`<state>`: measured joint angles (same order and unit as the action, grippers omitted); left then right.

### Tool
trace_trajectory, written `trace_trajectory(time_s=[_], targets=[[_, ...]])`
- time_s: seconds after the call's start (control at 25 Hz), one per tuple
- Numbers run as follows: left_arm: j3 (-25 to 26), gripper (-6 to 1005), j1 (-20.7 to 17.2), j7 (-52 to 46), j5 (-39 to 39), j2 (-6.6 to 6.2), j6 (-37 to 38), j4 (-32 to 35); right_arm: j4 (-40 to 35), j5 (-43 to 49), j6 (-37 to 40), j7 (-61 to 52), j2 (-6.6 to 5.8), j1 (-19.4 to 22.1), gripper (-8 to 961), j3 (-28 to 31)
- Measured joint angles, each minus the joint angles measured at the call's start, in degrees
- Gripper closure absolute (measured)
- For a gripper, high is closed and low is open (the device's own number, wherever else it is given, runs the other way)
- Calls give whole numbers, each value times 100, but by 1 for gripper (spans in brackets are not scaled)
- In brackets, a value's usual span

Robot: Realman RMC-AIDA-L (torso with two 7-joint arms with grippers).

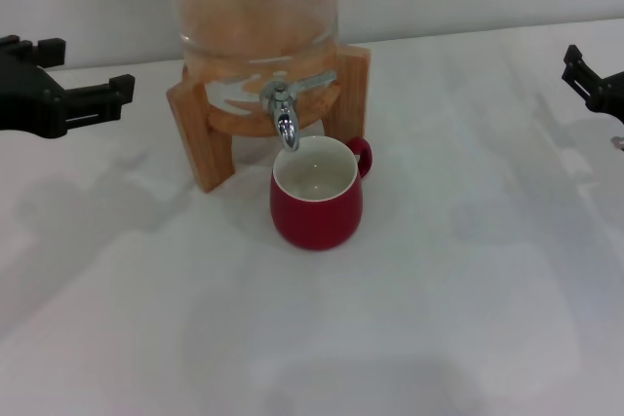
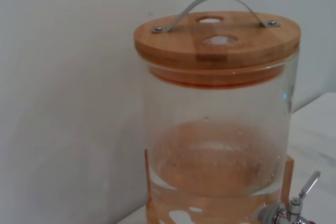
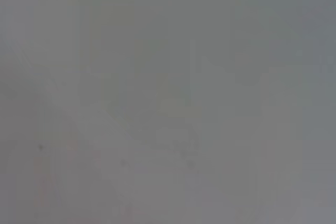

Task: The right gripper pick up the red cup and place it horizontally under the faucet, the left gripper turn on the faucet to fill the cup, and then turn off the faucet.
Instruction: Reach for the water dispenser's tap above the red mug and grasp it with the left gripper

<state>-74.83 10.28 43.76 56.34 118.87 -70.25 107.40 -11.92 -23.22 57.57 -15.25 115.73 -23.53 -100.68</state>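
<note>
Red cup: seen upright on the white table, mouth up, directly below the faucet spout; well apart from both grippers, roughly midway between them.
Cup look: squat, rounded, dark red outside, glossy white inside, small loop handle turned toward the robot's right rear.
Faucet: chrome, lever angled to one side, fixed on the glass dispenser in its wooden stand.
Left gripper: held off at the left edge, fingers spread, nothing gripped.
Right gripper: only partly seen at the right edge; fingers open.
</note>
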Motion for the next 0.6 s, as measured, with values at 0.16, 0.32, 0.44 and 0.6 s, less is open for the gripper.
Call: trace_trajectory(time_s=[0.16, 0.32, 0.44, 0.6], targets=[[324, 169, 279, 268, 209, 3, -291, -277, -4, 1, 0, -2, 8, -17, 79, 0], [586, 170, 573, 445, 334, 4, -485, -501, -4, 2, 0, -4, 11, -19, 79, 2], [680, 170, 767, 568, 383, -1, -611, -631, -3, 3, 0, -4, 16, -20, 80, 4], [731, 170, 995, 650, 403, -8, -748, -796, -4, 3, 0, -5, 20, -21, 80, 5]])
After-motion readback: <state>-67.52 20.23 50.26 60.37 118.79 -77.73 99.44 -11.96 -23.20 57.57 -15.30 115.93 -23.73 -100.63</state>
